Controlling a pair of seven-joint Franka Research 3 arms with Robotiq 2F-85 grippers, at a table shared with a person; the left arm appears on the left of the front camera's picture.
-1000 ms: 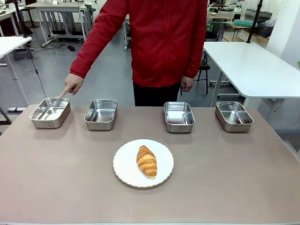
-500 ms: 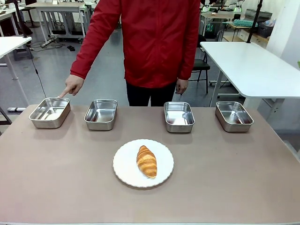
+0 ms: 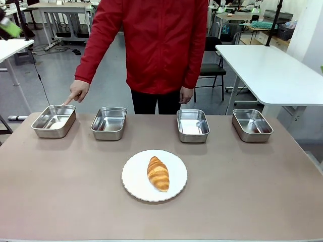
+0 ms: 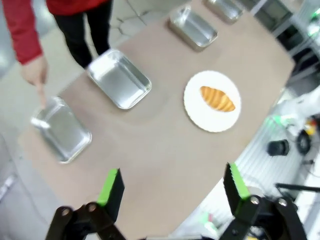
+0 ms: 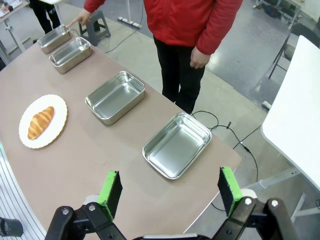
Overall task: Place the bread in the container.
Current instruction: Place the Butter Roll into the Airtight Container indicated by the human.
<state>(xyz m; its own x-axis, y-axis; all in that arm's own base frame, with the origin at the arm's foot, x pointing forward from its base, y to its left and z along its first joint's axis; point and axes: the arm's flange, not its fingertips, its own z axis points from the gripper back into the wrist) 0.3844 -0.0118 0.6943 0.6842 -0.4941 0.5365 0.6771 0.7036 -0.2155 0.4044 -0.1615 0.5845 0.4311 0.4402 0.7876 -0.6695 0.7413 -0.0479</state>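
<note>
The person's body is shifting slightly left while their hand (image 3: 78, 91) is still pointing at the far-left container (image 3: 53, 121). The bread (image 3: 158, 173) is lying on the near-centre plate (image 3: 133, 184). You're still pre-grasp, with the left jaws and right jaws hanging wide open and empty. Next you're likely descending onto the bread.

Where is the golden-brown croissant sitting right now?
In the front view, the golden-brown croissant lies on the round white plate at mid-table, on the robot's side of the two middle stainless-steel trays.

Croissant (image 3: 158, 173) on plate (image 3: 135, 177); far-left tray (image 3: 54, 121) empty
</note>
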